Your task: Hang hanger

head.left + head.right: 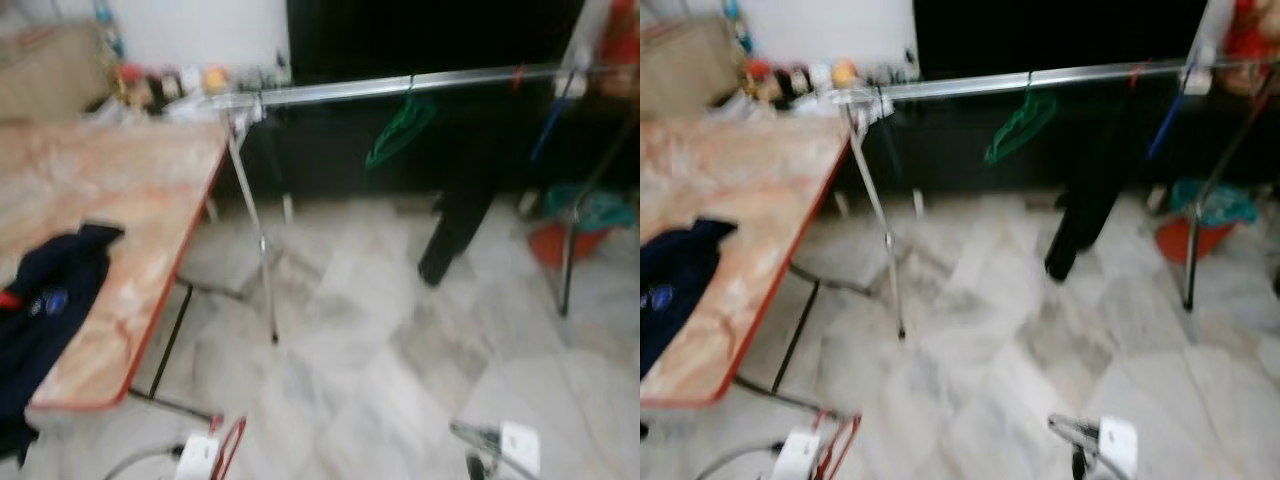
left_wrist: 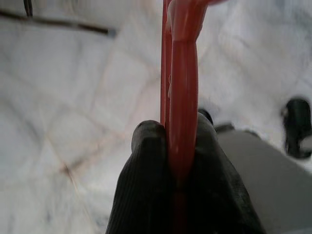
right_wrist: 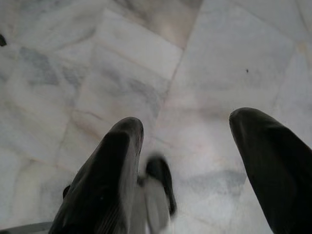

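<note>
- The left hand is closed on a red hanger; its two black fingers press the plastic from both sides, low above the marble floor.
- The right hand hangs open and holds nothing, with the floor under it.
- A silver rail runs across the room ahead, and a green hanger hangs on it.
- On the left stands a surface with a red edge, and a dark garment lies on its near end.

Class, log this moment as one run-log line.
left gripper: shut on red hanger | right gripper: open, idle | rail: ahead, green hanger hung
</note>
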Robot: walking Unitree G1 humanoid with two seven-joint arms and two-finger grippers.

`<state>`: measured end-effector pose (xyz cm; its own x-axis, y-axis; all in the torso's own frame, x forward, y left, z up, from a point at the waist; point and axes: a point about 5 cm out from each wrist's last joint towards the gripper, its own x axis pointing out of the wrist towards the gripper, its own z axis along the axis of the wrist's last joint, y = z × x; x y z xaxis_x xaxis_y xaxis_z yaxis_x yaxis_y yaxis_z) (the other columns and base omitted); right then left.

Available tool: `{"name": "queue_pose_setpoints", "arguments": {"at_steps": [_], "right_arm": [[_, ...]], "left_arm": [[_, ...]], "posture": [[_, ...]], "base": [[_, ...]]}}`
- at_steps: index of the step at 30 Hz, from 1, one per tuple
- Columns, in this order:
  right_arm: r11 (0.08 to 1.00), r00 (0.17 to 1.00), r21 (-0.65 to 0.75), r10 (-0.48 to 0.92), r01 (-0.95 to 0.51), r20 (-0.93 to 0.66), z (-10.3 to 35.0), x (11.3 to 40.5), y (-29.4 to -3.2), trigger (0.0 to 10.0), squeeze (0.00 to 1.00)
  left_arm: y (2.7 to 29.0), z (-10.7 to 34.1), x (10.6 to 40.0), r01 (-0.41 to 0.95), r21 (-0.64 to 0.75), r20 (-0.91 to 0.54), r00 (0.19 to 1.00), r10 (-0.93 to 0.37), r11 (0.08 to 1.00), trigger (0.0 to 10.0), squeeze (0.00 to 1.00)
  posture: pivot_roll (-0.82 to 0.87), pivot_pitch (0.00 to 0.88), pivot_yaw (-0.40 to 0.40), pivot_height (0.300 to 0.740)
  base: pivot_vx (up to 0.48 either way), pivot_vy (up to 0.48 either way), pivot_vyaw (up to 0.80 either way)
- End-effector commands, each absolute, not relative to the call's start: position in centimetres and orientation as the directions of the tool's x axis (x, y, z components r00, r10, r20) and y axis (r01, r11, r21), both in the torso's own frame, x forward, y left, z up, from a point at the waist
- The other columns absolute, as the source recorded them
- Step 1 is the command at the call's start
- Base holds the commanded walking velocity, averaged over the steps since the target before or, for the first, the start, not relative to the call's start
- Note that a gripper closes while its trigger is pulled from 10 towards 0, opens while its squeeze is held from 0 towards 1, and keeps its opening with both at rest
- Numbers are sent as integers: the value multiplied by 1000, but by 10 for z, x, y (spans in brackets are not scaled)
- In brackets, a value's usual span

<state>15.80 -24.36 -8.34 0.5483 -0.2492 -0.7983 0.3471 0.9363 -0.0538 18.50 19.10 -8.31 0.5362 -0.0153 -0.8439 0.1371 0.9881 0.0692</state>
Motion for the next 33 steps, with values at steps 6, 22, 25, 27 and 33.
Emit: {"name": "queue_pose_setpoints", "arguments": {"at_steps": [6,22,25,27,33], "right_arm": [[950,536,-86,-242,299,-809,-83,156,-248,10000,0],[942,530,-82,-253,324,-809,-84,155,-248,10000,0],[942,530,-81,-253,326,-809,-84,154,-248,10000,0],[941,531,-80,-253,328,-809,-84,154,-248,10000,0],[943,531,-80,-251,323,-810,-84,154,-248,10000,0]], "left_arm": [[182,-83,187,154,62,-844,535,-31,986,10000,0],[179,-81,192,160,59,-839,542,-38,985,10000,0],[183,-82,190,158,60,-840,541,-35,986,10000,0],[183,-82,190,158,60,-840,541,-36,986,10000,0],[185,-82,188,163,60,-841,540,-38,985,10000,0]], "posture": [[-81,0,73,740],[-82,0,76,740],[-82,0,76,740],[-82,0,76,740],[-86,0,79,740]], "base": [[250,0,0],[251,0,0],[251,0,0],[251,0,0],[252,0,0]]}}
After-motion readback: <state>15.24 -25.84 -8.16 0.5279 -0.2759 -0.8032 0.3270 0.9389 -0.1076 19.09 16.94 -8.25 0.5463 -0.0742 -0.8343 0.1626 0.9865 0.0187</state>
